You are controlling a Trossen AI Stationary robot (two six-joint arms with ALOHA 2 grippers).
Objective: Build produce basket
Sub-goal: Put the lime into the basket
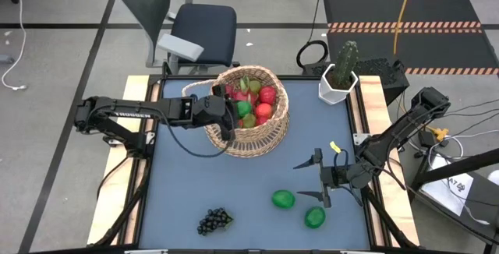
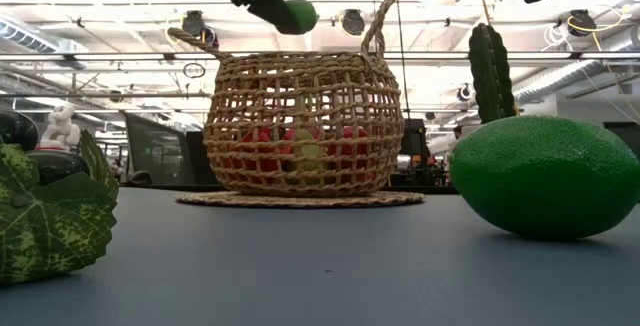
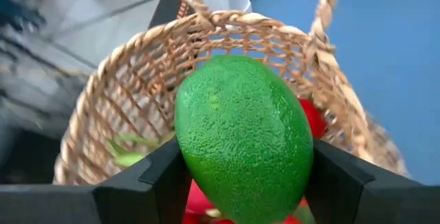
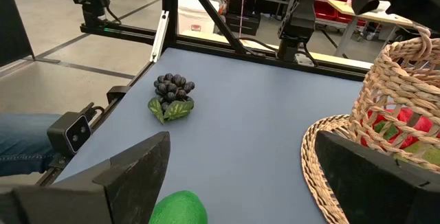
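The tan wicker basket (image 1: 248, 112) stands on a woven mat at the table's far middle, holding red and green fruits (image 1: 257, 98). My left gripper (image 1: 234, 107) hangs over the basket's left rim, shut on a green lime (image 3: 244, 138), which also shows in the low view (image 2: 297, 15). My right gripper (image 1: 318, 178) is open and empty above the table's right side. Two green limes (image 1: 283, 199) (image 1: 314, 217) and a dark grape bunch (image 1: 214, 220) lie on the table near its front edge. My left gripper pinches the lime's two opposite sides (image 3: 187, 152) between its two fingers (image 3: 148, 183). The fingers come from the table's left, slanting down. The lime is lifted clear, above the basket's opening (image 3: 137, 114).
A white pot with a cactus (image 1: 340, 75) stands at the table's far right corner. A small yellow bit (image 1: 335, 146) hangs by my right gripper. An office chair (image 1: 195, 32) stands beyond the far edge. Bare blue table (image 1: 234, 184) lies between basket and front fruits.
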